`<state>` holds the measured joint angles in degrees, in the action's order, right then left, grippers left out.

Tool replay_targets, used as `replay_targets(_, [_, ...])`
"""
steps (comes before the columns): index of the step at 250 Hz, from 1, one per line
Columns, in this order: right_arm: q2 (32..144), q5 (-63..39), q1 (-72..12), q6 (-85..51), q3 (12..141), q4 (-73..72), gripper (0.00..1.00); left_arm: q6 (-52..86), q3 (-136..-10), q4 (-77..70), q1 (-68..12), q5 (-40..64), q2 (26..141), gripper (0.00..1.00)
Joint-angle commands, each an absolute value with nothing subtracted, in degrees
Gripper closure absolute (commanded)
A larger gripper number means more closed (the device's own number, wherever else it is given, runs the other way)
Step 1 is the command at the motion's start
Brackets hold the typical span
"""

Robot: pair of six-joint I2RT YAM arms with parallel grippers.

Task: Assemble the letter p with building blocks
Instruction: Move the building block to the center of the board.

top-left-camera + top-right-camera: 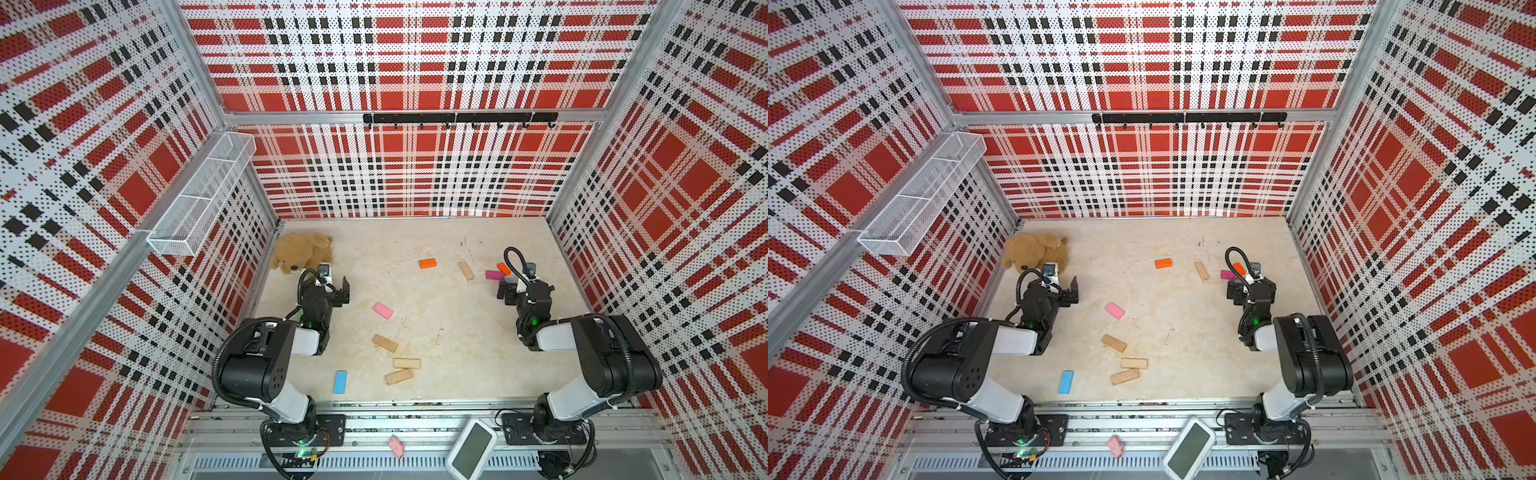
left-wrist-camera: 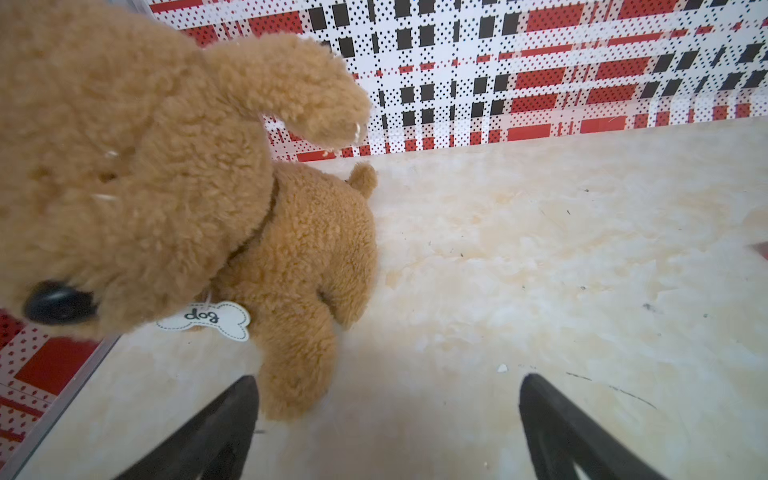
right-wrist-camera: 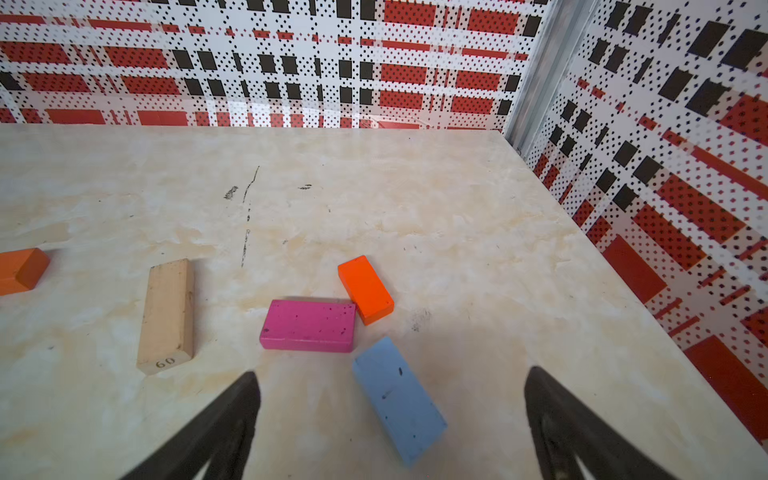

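Right wrist view: the right gripper (image 3: 392, 372) hovers wide open and empty by a light blue block (image 3: 399, 399), with a magenta block (image 3: 309, 326) and an orange block (image 3: 365, 289) just beyond. The left gripper (image 2: 388, 376), equally spread, holds nothing near the teddy (image 2: 166, 166). These blocks look light, rigid and smooth; I'd pinch across the narrow width.

Bright, even light; shadows on the tabletop (image 1: 436, 291) are faint and soft. Both top views bow the walls (image 1: 104, 124) at the edges. The plush dog (image 2: 124, 166) blurs close to the left wrist lens; glare pales the right wrist view's back wall (image 3: 249, 112).
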<state>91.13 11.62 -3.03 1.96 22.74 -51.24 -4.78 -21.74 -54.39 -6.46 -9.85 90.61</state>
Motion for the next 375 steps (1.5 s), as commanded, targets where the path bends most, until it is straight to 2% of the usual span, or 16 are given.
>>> replay_targets(1, [91.14,11.51,-2.99,2.38,22.35,-54.47,0.0,-4.83,-22.15,-55.55,-6.53,-10.28,90.35,0.01])
replay_targets(295, [91.14,11.51,-2.99,2.46,22.37,-54.55,0.0,-4.76,-22.23,-55.37,-6.41,-10.18,90.27,0.01])
replay_targets(342, [91.14,11.51,-2.99,2.31,22.28,-54.58,0.0,-2.54,-23.56,-52.73,-2.63,-2.31,90.27,0.01])
replay_targets(375, [91.21,11.51,-2.99,2.36,22.32,-54.58,0.0,-1.99,-23.18,-53.15,-2.24,-1.65,90.27,0.01])
